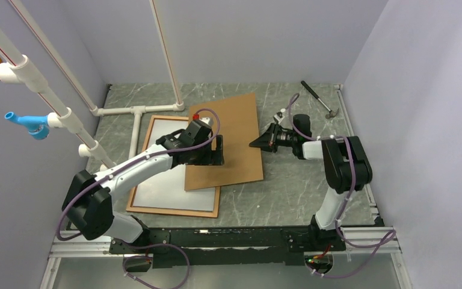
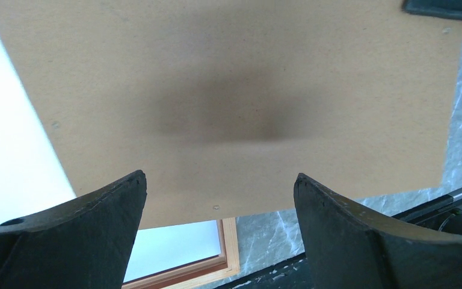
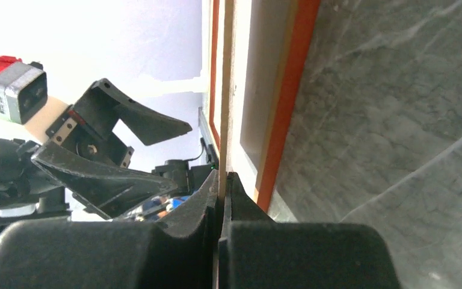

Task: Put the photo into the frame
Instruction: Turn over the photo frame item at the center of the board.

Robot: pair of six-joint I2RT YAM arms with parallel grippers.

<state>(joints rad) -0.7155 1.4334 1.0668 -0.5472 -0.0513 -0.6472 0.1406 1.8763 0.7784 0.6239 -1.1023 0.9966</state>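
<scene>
Right gripper pinched shut on plain brown fibreboard panel edge; left gripper wide open, empty, above it. Drag panel right, off reddish-brown wooden frame

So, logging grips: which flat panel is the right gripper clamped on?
The plain brown backing board, pinched at its edge by the right gripper; the reddish-brown frame and the white sheet inside it are ungripped.

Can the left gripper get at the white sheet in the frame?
Probably not straight down: the brown board is under the open left gripper, covering that side of the frame. Farther left the white sheet lies bare.
</scene>
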